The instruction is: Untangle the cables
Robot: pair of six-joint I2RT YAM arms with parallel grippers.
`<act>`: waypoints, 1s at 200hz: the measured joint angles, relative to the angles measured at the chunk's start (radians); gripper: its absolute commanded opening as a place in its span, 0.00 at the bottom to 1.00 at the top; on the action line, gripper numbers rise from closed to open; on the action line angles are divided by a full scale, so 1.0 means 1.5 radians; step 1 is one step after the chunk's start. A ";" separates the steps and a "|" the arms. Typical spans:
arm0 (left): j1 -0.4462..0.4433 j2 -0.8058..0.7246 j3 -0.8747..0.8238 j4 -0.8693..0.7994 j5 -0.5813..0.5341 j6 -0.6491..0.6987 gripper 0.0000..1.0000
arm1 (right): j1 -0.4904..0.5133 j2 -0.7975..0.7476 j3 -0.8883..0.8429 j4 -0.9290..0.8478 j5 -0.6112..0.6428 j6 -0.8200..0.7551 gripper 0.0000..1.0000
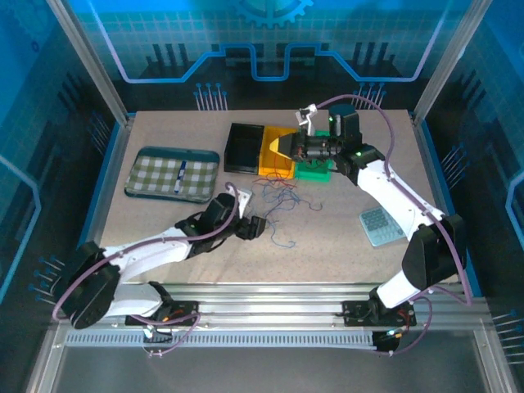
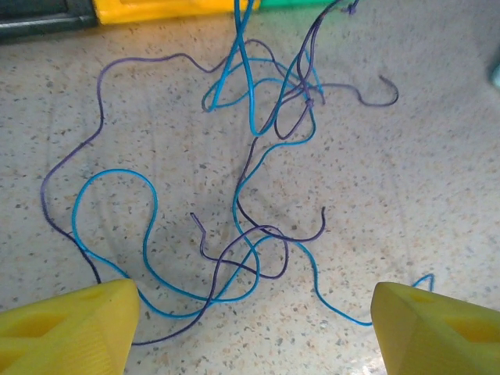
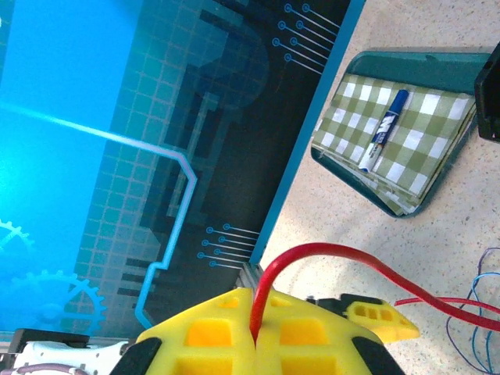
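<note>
Thin curly cables [image 1: 282,201], blue and dark, lay heaped on the speckled bench [image 1: 139,221] right ahead of the left hand [image 2: 254,328], its yellow fingers [image 2: 70,328] wide apart. The right hand [image 3: 256,336], farther back, was squeezed shut on one red cable [image 3: 336,254].

Teal tray [image 1: 214,155] left on worktop [image 1: 327,262], checked cloth [image 1: 155,173] and blue marker [image 1: 181,176] inside, black box [image 1: 244,147] beside yellow bin [image 1: 273,157], green bin [image 1: 315,172], calculator [image 1: 381,225] right

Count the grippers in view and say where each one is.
2. The left gripper hovers open over the blue and dark cables; the right gripper, beside the yellow bin, is shut on a red cable.
</note>
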 measured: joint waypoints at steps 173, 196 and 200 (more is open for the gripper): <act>0.001 0.336 0.206 0.238 -0.138 0.076 0.38 | 0.020 -0.046 -0.035 -0.032 -0.021 -0.019 0.00; 0.007 0.344 0.227 0.239 -0.131 0.074 0.08 | 0.024 -0.057 -0.050 -0.041 -0.023 -0.022 0.00; 0.008 0.345 0.230 0.239 -0.130 0.076 0.03 | 0.024 -0.058 -0.052 -0.042 -0.023 -0.023 0.00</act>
